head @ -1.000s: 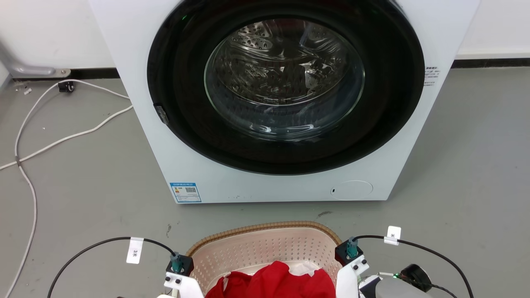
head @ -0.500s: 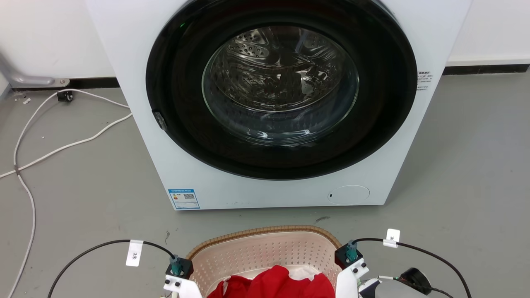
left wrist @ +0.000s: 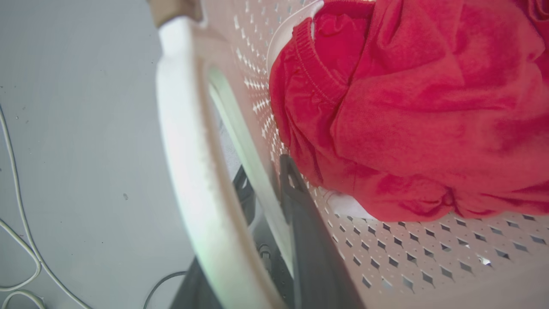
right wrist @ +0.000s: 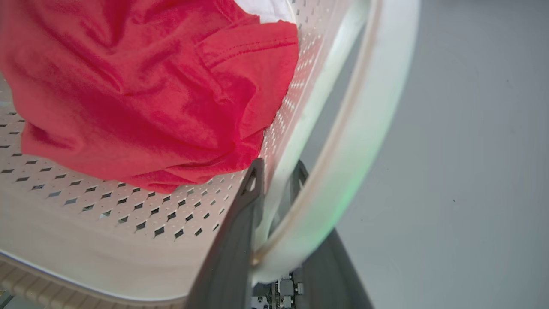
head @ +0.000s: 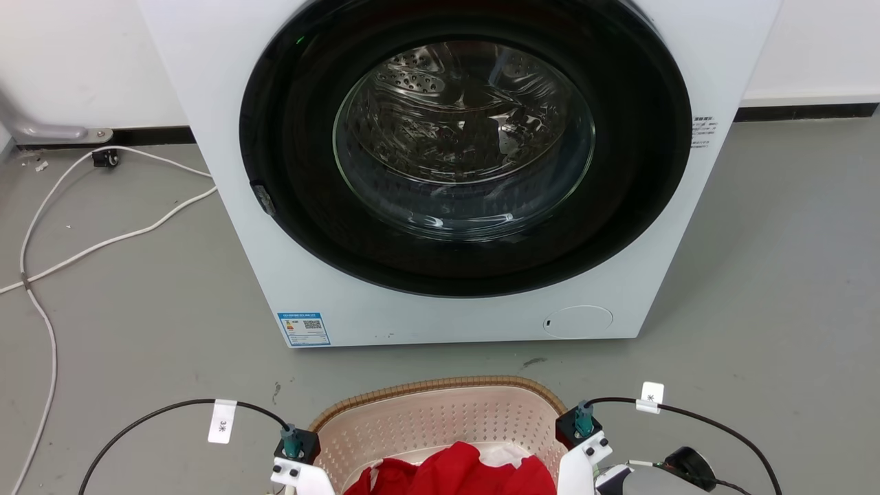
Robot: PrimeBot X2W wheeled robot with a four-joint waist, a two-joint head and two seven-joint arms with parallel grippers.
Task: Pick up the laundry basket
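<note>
The laundry basket [head: 440, 412], pale pink with a brown woven rim, sits at the bottom centre of the head view, between my two wrists. A red garment [head: 454, 474] lies in it over a white cloth [head: 505, 447]. In the left wrist view my left gripper [left wrist: 268, 184] is shut on the basket's perforated wall [left wrist: 429, 253] beside the white handle [left wrist: 188, 150]. One dark finger [left wrist: 302, 214] is inside the basket. My right gripper [right wrist: 276, 178] clamps the opposite wall [right wrist: 107, 201] in the same way, inside its white handle [right wrist: 364, 128].
A white front-loading washing machine [head: 206, 103] with its round dark glass door [head: 464, 144] shut stands just beyond the basket. White cables [head: 103, 240] trail over the grey floor at the left. Black cables [head: 158, 412] loop from both wrists.
The whole head picture has shifted slightly downward, so the camera moved. Both grippers keep the same hold on the basket.
</note>
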